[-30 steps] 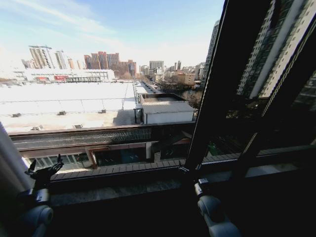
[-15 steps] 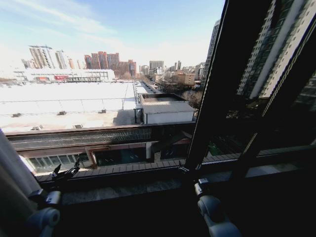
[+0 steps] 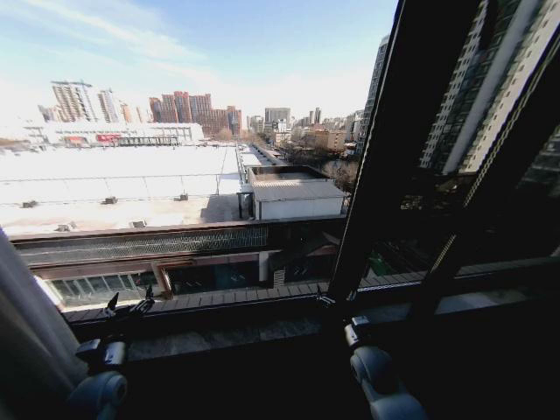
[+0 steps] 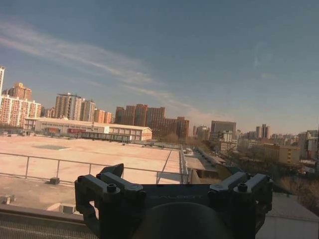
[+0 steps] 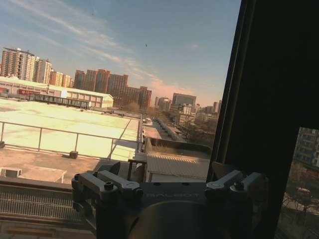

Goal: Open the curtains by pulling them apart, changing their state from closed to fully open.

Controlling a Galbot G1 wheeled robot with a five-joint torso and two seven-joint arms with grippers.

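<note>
Left gripper (image 3: 129, 304) fingers spread, released, holding nothing, raised before the window sill (image 3: 219, 337); right gripper (image 5: 169, 181) fingers likewise apart and empty beside the black frame bar (image 3: 376, 175); curtains (image 3: 26, 324) bunched at far left

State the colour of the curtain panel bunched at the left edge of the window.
Off-white, shaded grey in its folds: the curtain, best in the head view.
</note>
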